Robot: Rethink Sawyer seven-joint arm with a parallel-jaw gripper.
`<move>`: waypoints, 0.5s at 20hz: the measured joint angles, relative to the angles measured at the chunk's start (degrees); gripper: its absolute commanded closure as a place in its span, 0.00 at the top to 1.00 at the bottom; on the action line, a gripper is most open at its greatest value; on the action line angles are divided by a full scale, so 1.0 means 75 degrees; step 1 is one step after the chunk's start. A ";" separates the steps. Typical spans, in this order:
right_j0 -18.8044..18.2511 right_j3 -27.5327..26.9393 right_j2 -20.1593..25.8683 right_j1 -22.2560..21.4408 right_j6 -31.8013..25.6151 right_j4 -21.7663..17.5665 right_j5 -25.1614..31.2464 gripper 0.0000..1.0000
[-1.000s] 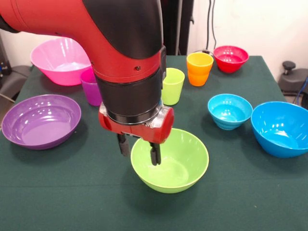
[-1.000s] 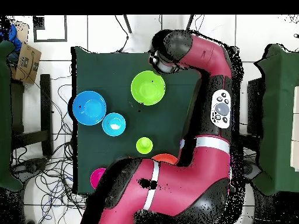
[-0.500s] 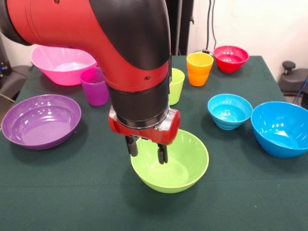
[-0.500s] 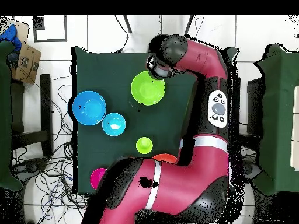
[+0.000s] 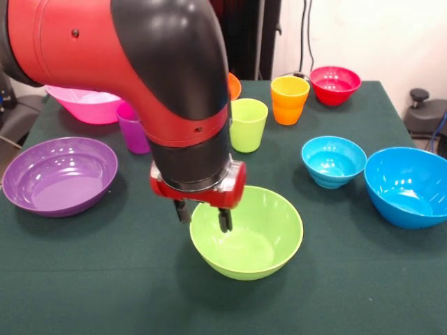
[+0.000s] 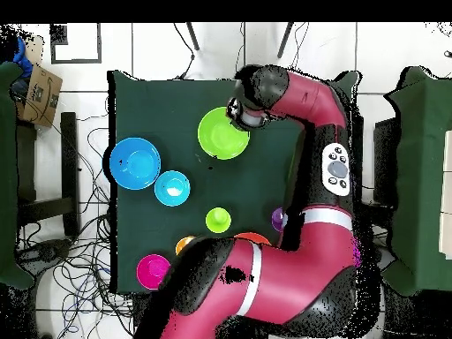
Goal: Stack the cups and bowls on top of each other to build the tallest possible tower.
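The gripper (image 5: 204,215) sits low at centre frame, its fingers (image 5: 224,220) parted astride the left rim of the green bowl (image 5: 251,237), one inside, one outside, gripping nothing. The bowl rests on the desk (image 5: 105,279) at lower centre.

Bare table (image 5: 105,279) lies before lime green bowl (image 5: 265,234).

near centre of worktop (image 5: 98,279): bowl (image 5: 251,234), gripper (image 5: 204,214) straddling its left rim, one finger inside, one outside | behind bowl: cup (image 5: 248,124) | right: small bowl (image 5: 333,160), big bowl (image 5: 408,185) beside it at edge | left: shallow bowl (image 5: 59,174) | far right corner: another cup (image 5: 289,99), smallest bowl (image 5: 335,84)
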 measured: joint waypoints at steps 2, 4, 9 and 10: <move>-0.0127 0.0180 0.0070 -0.0041 -0.0074 -0.0096 -0.0072 1.00; -0.0247 0.0357 0.0133 -0.0103 -0.0122 -0.0174 -0.0138 1.00; -0.0496 0.0741 0.0260 -0.0320 -0.0165 -0.0357 -0.0266 1.00; -0.0532 0.0792 0.0281 -0.0355 -0.0165 -0.0392 -0.0285 1.00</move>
